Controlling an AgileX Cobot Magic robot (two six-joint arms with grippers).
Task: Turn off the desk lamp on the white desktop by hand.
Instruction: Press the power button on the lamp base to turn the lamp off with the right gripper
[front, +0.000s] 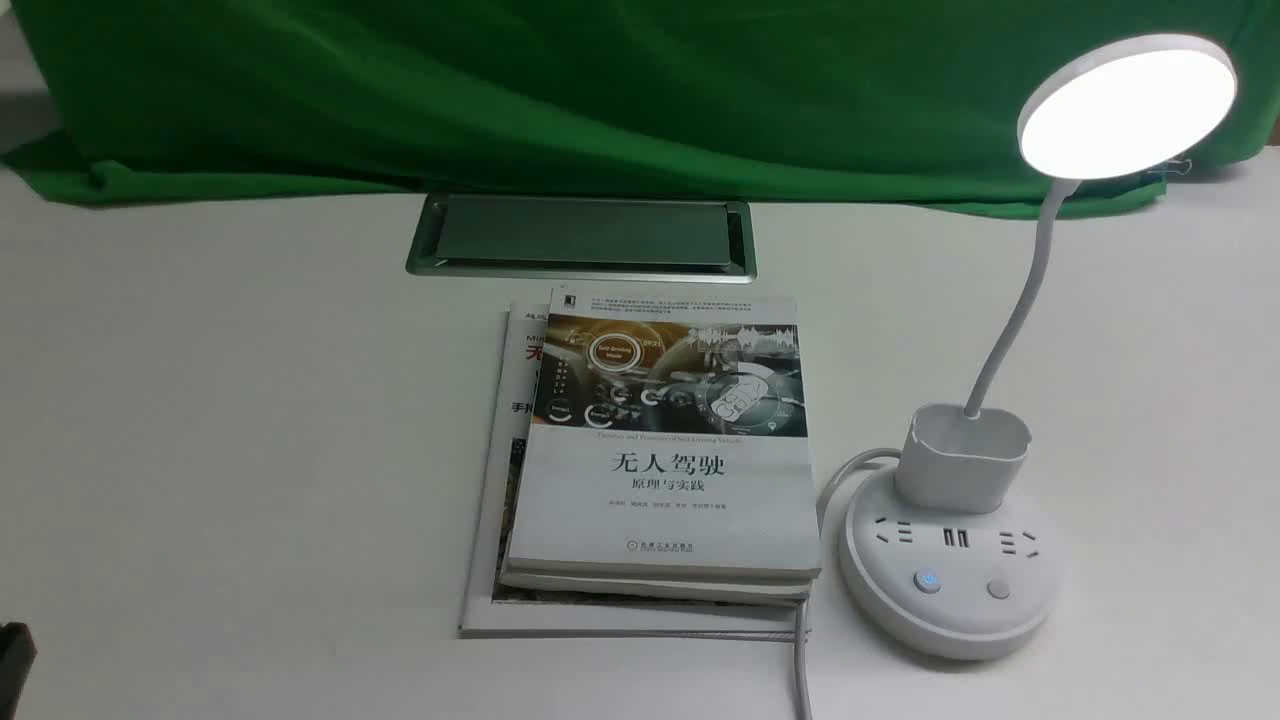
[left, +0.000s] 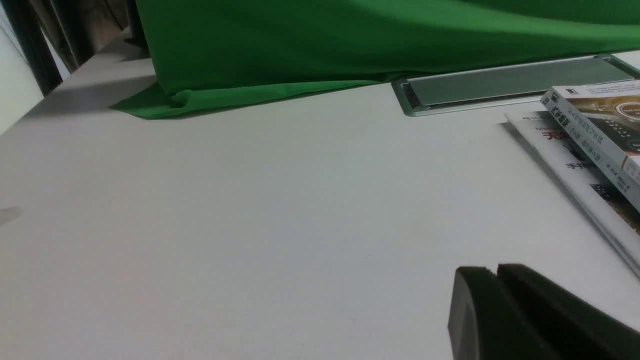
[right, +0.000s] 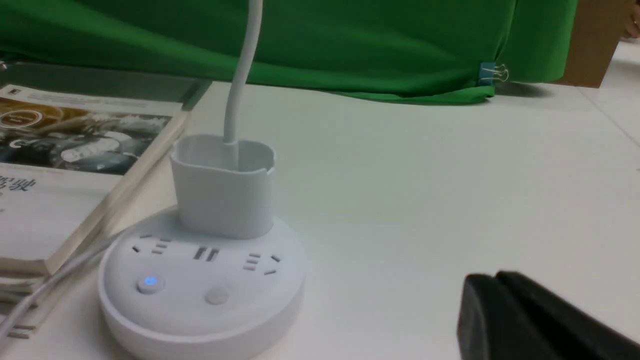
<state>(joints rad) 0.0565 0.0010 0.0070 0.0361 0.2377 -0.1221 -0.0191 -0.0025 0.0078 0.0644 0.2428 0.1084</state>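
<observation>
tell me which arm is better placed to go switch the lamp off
Probably the right. The desk lamp stands on the right side of the white desktop, its buttons showing in the right wrist view; the left wrist view shows no lamp, and books lie to the left of the lamp.

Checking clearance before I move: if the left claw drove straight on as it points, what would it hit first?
Probably the green cloth; I see nothing standing between it and the left claw. If the claw tilts down, the desktop; its height is unclear.

White desktop, stacked books, lit desk lamp; green cloth along far edge
</observation>
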